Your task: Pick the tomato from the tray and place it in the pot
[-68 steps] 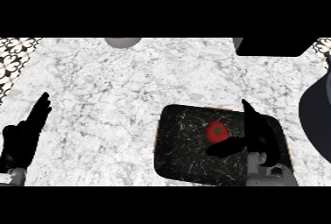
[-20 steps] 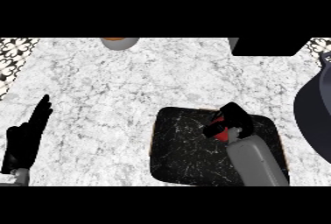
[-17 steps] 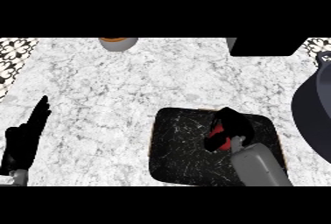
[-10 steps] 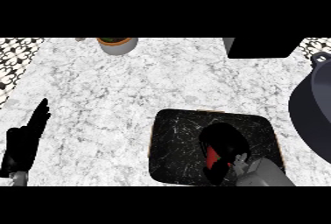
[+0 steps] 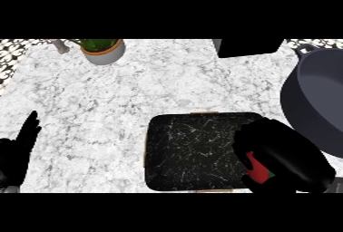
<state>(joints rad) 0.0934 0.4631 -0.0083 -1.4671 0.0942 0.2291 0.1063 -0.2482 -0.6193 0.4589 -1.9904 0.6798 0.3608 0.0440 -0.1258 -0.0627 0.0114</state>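
A red tomato (image 5: 255, 168) shows only as a small patch under my right hand (image 5: 282, 154), whose black fingers curl round it over the right side of the dark marbled tray (image 5: 188, 149). Most of the tomato is hidden by the hand. The large dark pot (image 5: 315, 97) stands at the right edge, just beyond the tray. My left hand (image 5: 19, 152) rests open at the lower left, fingers pointing up, far from the tray.
A potted green plant (image 5: 102, 48) stands at the back left of the white marble counter (image 5: 134, 95). A black box-like object (image 5: 249, 46) sits at the back, left of the pot's handle (image 5: 303, 47).
My right hand has closed round the tomato and drawn toward the tray's lower right. The view has shifted, showing more of the pot and the plant. The left hand stays put.
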